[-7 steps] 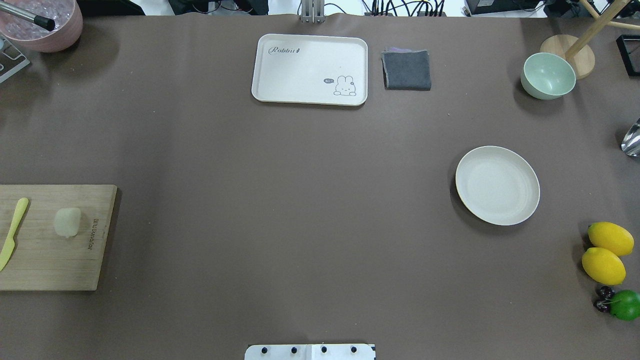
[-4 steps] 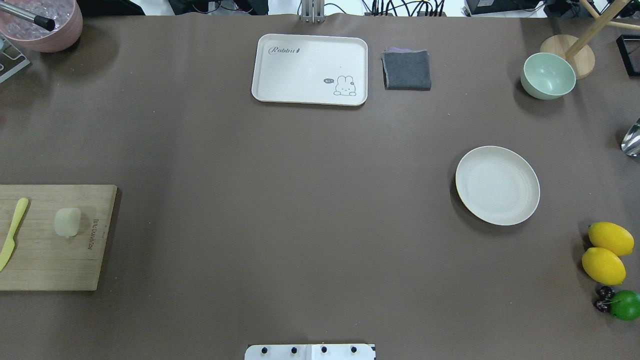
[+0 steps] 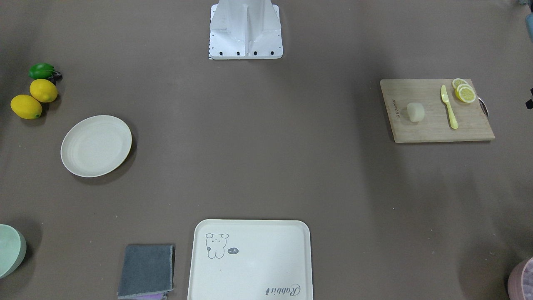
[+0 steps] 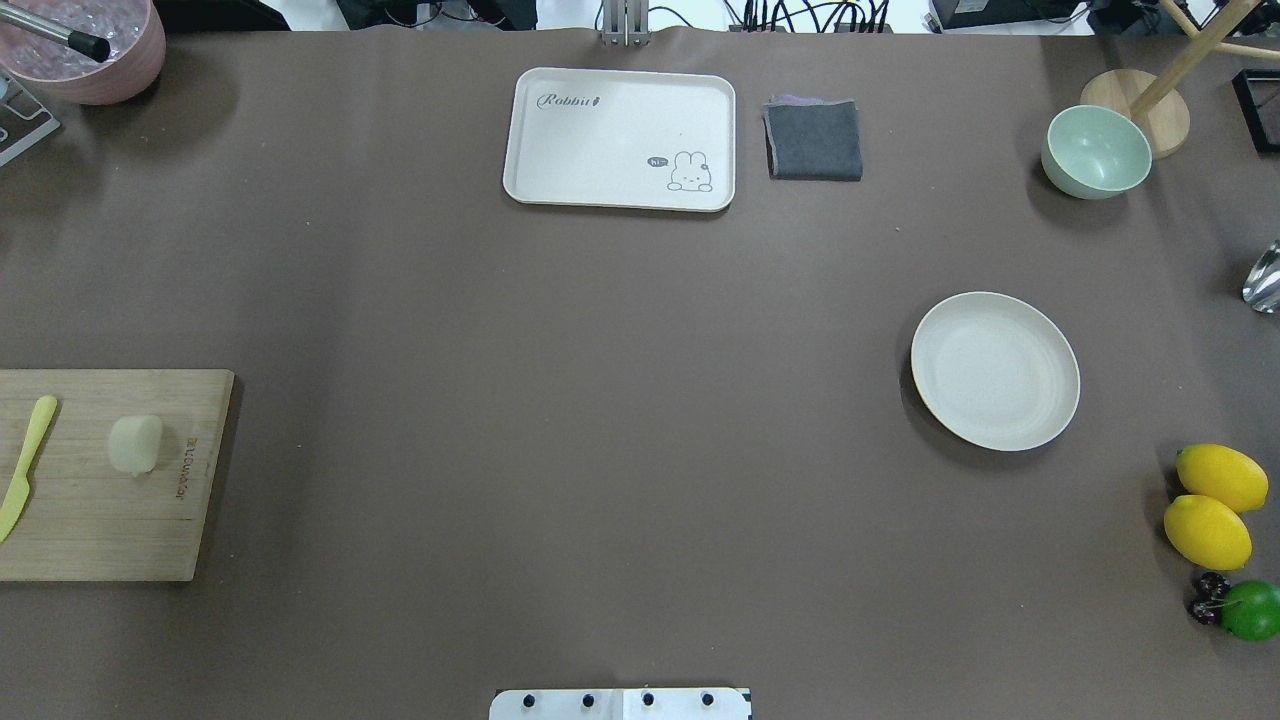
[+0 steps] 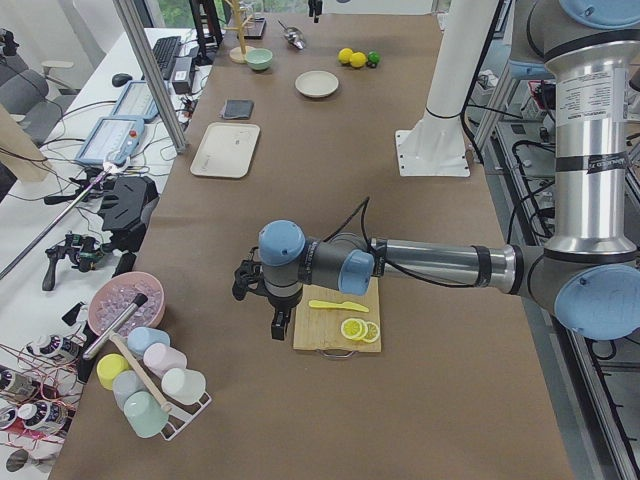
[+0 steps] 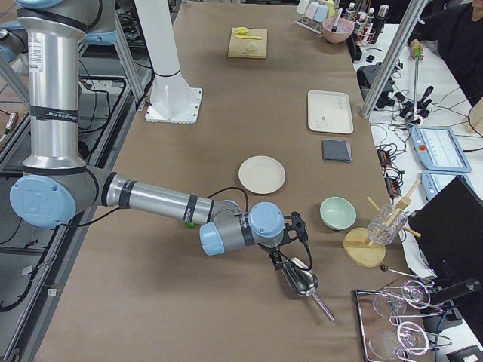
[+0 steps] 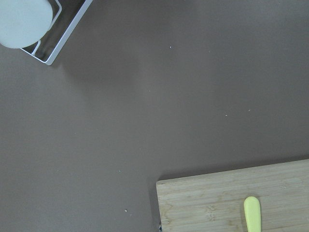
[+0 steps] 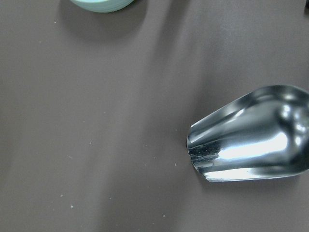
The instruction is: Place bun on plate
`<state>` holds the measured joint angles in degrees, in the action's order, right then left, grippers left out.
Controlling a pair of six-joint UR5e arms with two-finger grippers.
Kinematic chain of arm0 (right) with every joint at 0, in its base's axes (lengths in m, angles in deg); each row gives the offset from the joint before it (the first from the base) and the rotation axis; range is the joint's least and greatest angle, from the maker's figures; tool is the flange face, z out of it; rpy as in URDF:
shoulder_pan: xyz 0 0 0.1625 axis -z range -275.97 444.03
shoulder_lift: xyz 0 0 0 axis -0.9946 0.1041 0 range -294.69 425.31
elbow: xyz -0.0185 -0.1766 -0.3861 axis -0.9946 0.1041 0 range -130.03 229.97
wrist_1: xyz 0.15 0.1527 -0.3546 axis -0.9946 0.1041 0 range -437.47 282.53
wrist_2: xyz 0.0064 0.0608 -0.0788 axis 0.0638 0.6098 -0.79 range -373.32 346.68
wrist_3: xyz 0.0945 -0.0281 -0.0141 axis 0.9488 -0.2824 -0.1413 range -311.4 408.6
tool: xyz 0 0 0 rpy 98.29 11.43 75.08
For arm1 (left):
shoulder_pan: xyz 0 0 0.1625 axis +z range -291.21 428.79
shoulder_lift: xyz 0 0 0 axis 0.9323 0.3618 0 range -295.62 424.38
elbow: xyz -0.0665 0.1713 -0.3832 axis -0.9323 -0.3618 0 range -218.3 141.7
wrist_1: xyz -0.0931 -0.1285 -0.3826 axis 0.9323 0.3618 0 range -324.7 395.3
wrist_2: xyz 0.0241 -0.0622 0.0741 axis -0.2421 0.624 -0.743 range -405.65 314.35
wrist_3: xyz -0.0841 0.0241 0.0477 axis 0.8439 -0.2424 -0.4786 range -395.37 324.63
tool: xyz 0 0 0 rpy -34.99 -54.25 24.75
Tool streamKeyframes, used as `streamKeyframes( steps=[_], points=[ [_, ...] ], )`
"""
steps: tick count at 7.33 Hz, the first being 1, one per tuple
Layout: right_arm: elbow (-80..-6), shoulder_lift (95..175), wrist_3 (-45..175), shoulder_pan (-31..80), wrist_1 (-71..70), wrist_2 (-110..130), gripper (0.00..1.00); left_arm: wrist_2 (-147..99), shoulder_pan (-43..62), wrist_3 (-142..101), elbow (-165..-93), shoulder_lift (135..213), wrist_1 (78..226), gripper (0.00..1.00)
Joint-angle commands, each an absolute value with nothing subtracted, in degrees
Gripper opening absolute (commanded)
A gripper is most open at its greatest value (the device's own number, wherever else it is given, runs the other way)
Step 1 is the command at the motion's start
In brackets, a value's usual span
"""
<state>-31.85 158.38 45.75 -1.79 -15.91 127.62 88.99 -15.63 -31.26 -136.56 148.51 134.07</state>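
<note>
Bun (image 4: 135, 443) sits on the cutting board (image 4: 100, 530) at the counter's left end, on the half of the board nearer the counter's middle, with the yellow knife (image 4: 25, 460) lying just to its left. It is nearly as wide as long, and its slightly longer axis seems to run near to far. The plate (image 4: 995, 370) lies bare well apart on the right side, so the bun has to cross almost the whole counter. The left gripper (image 5: 278, 328) hangs above the counter just off the board's far left corner. Of the board, its wrist camera takes in only that corner and one end of the knife, so the bun lies to its right, beyond the knife. The right gripper (image 6: 278, 260) hangs at the opposite end, over a metal scoop (image 8: 251, 140) and past the plate, which makes the left arm much the nearer for the pick. Neither gripper's fingers show well enough to tell whether they are spread or pressed together; neither looks to be carrying anything.
</note>
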Motion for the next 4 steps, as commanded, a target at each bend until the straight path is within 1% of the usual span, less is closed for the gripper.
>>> streamKeyframes(
  steps=[1,2,4],
  points=[
    [-33.3,156.7,45.7,1.1,-11.3,125.9,1.0,89.1,-15.7,-31.0,-136.6,148.0,134.2,0.98],
    [-36.0,155.2,45.7,1.7,-6.0,124.8,1.0,89.1,-15.7,-31.1,-136.4,147.9,134.2,0.98],
    [-46.4,154.3,45.8,1.0,5.1,124.7,1.0,89.1,-15.5,-31.0,-136.3,148.0,134.1,0.98]
  ],
)
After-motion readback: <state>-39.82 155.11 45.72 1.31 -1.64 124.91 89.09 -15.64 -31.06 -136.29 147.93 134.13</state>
